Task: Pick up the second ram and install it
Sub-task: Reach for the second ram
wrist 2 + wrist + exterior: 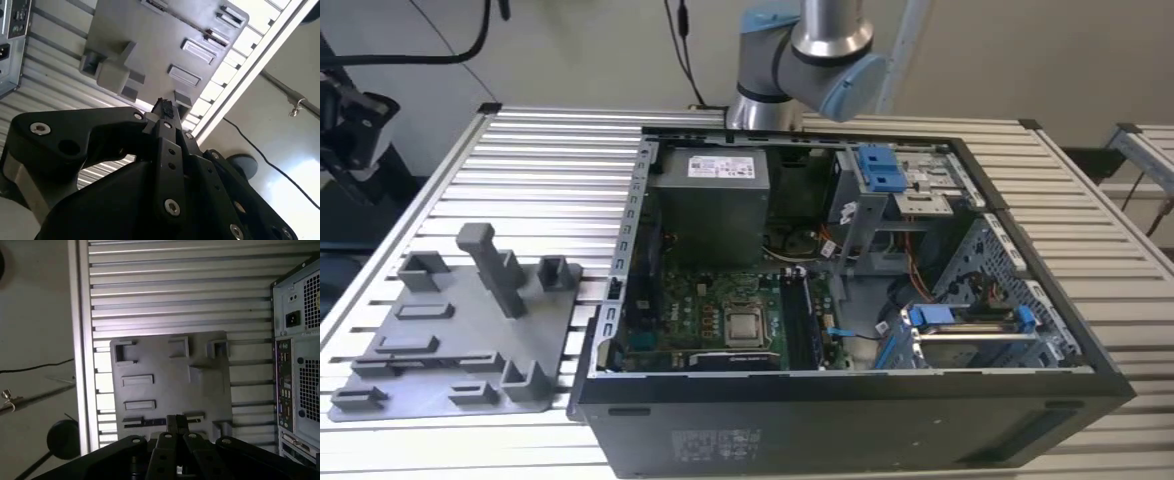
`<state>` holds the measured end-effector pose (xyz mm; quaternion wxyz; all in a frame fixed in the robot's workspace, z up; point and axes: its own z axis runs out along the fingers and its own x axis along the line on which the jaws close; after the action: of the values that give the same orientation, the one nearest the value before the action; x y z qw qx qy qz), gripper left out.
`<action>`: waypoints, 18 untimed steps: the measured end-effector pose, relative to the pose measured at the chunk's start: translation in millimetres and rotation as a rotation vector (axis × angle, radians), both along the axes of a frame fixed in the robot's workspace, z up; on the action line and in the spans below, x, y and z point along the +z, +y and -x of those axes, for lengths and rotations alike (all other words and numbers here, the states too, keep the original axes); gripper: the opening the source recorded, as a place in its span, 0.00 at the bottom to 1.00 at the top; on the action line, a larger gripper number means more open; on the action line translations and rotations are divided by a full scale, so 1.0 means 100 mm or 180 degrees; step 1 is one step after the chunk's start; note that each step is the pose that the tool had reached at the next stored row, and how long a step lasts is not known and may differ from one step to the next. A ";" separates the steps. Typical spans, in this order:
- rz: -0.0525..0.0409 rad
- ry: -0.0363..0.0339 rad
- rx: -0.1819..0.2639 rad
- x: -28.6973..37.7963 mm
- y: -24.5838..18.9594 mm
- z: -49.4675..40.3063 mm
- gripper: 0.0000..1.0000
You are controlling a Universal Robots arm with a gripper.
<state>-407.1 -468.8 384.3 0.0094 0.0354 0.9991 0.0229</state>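
You see the slatted metal table (547,150) carrying the open computer case (854,420), with the grey tray (454,330) just beside it on the exterior view's left. Inside the case, the power supply (710,215) bears a white label (722,165), and a second label (714,440) sits on the outer case wall; the print on both cannot be made out. In both wrist views the gripper (177,419) (164,106) hangs above the tray, its jaws pressed together with nothing between them. Find the second ram (144,422) in the first wrist view as a dark strip lying in a tray slot, one end hidden behind the fingertips.
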 end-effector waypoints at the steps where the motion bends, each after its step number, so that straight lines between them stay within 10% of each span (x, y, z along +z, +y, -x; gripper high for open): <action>1: 0.0000 0.0000 0.0000 -0.005 -0.031 0.000 0.11; 13: 0.0000 0.0000 0.0003 -0.062 -0.439 0.001 0.11; 18: 0.0000 0.0000 0.0130 -0.083 -0.455 0.033 0.11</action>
<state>-410.4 -514.3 376.0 0.0089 0.0149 0.9996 0.0232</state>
